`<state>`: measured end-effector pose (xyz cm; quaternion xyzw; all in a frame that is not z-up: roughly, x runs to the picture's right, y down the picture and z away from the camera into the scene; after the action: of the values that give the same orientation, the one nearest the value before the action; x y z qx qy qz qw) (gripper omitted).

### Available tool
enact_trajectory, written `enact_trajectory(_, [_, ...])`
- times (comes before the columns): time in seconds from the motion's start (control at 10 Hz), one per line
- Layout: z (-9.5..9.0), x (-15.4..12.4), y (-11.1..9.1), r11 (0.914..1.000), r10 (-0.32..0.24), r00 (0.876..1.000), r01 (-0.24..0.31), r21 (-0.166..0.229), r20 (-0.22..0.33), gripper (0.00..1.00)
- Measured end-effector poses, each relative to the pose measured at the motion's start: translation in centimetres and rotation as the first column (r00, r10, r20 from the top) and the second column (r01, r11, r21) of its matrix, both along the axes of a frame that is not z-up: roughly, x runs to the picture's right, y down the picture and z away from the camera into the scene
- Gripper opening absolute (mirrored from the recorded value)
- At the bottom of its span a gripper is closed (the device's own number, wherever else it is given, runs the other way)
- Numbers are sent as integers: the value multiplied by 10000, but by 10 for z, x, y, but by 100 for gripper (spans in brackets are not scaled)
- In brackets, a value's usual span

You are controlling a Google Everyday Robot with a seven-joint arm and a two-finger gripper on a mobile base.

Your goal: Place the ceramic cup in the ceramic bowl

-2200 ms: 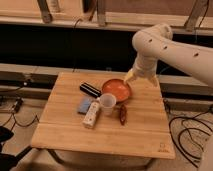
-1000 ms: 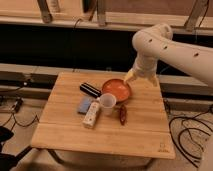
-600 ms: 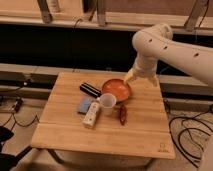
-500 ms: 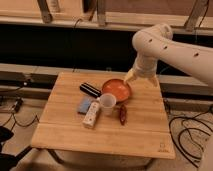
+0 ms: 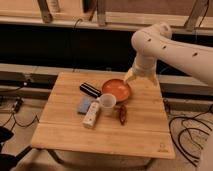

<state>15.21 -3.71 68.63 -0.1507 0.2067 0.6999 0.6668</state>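
The ceramic cup [image 5: 107, 102] is small, white and tapered. It stands upright on the wooden table [image 5: 70, 132], touching the front left edge of the ceramic bowl [image 5: 118, 89]. The bowl is shallow, round and orange-red, and it is empty. The gripper [image 5: 131, 77] hangs from the white arm high above the table at the bowl's back right rim, well apart from the cup. It holds nothing that I can see.
A white remote-like object [image 5: 92, 114] lies left of the cup, with a blue block [image 5: 84, 105] beside it. A black elongated object [image 5: 90, 90] lies left of the bowl. A dark reddish-brown object [image 5: 122, 114] lies in front of the bowl. Cables run on the floor.
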Motion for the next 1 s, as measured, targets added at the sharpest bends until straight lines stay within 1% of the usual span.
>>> enact_trajectory(0.1, [2, -19, -7, 9995, -273, 9995, 270, 187, 186, 80])
enact_trajectory(0.2, [7, -39, -11, 9984, -468, 9985, 459, 328, 291, 80])
enact_trajectory(0.3, [15, -52, -10, 9977, -587, 9979, 576, 358, 283, 80])
enact_trajectory(0.4, [22, -58, -8, 9974, -641, 9977, 633, 349, 227, 80])
enact_trajectory(0.5, [34, -56, -5, 9973, -649, 9979, 649, 357, -4, 80])
enact_trajectory(0.7, [36, -55, -5, 9973, -640, 9979, 642, 356, -60, 80])
enact_trajectory(1.0, [37, -56, -3, 9976, -607, 9982, 606, 333, 8, 80])
